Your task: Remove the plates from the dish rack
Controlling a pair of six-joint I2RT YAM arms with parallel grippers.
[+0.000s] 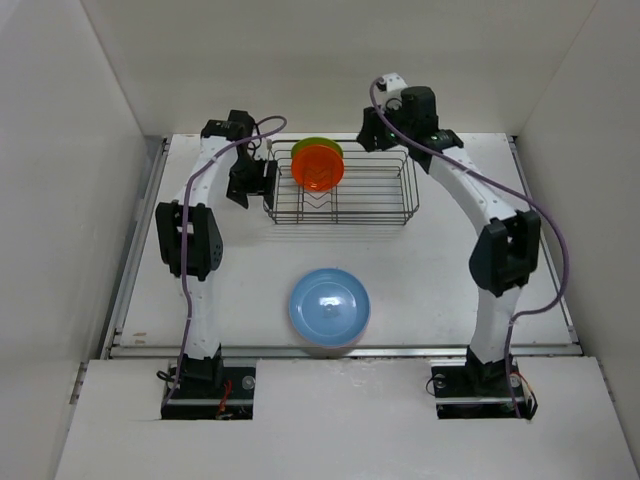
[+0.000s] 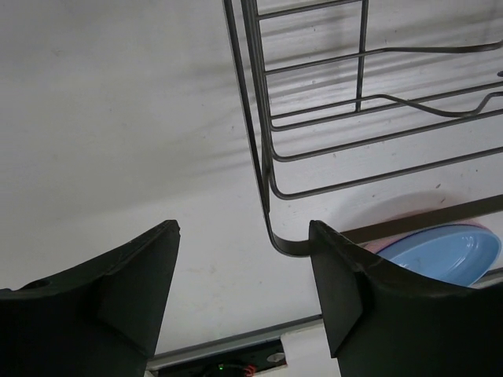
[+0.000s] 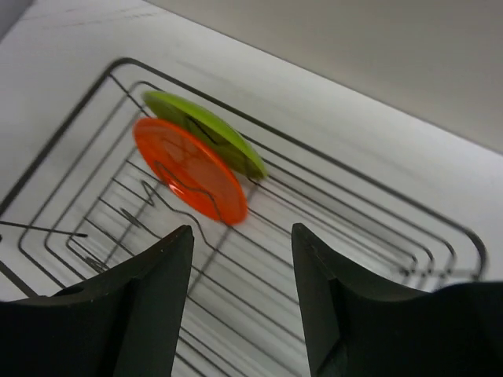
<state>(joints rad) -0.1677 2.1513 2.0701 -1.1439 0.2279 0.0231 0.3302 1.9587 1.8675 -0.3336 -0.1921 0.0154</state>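
Note:
The dark wire dish rack (image 1: 375, 195) stands at the back middle of the table. An orange plate (image 1: 319, 166) stands on edge in its left part, with a lime green plate (image 1: 311, 146) right behind it. A light blue plate (image 1: 329, 305) lies flat at the front middle, on a pink plate whose rim (image 2: 385, 242) shows under the blue plate (image 2: 440, 255). My left gripper (image 1: 268, 188) is open and empty at the rack's left end; the rack's corner wire (image 2: 259, 157) runs between its fingers. My right gripper (image 1: 372, 132) is open and empty above the rack's back right, facing the orange plate (image 3: 189, 169) and green plate (image 3: 208, 129).
White walls close in the table at the back and both sides. A metal rail (image 1: 340, 350) runs along the table's front edge. The right part of the rack (image 3: 126, 61) holds no plates.

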